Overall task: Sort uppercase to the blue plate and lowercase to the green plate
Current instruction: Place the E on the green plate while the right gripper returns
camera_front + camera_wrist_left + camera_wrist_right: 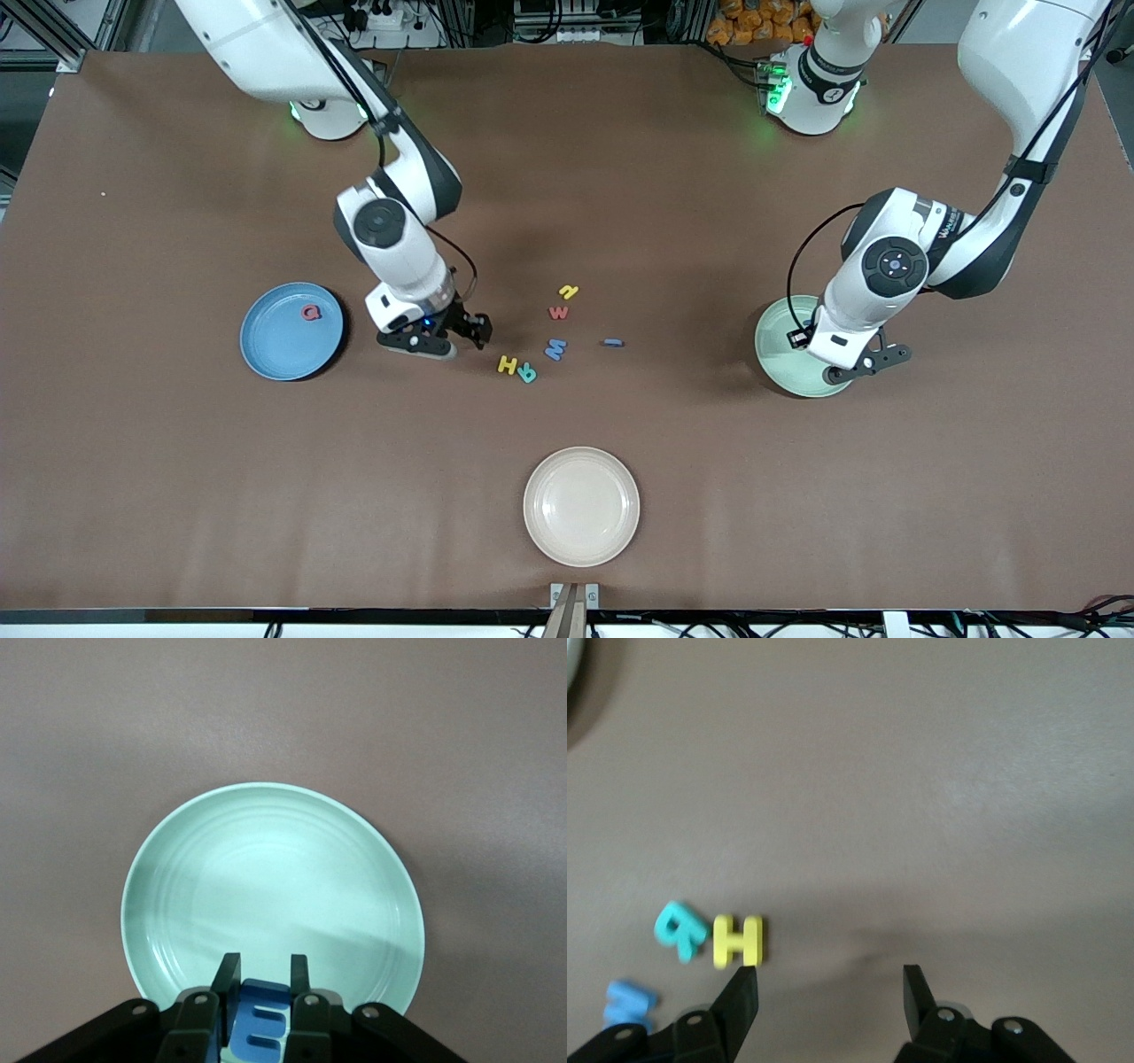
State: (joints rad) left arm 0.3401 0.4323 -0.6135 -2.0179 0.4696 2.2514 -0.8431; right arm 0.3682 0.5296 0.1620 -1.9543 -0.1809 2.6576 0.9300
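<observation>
My left gripper [264, 970] is shut on a small blue lowercase m [261, 1026] and hangs over the pale green plate [266, 868], which lies at the left arm's end of the table [778, 344]. The left gripper [866, 363] covers part of that plate. The blue plate [275, 350] holds a red Q [309, 312]. Beside it my right gripper [454, 335] stands open and low over bare table. Its fingers are close to the yellow H [737, 940] and hold nothing. Teal R [528, 373] touches H [507, 364]. Blue M [555, 349], red w [558, 312], yellow n [568, 291] and blue i [611, 342] lie loose mid-table.
A cream plate [581, 505] sits nearer the front camera than the letters, close to the table's front edge. The table is covered in brown cloth [177, 487].
</observation>
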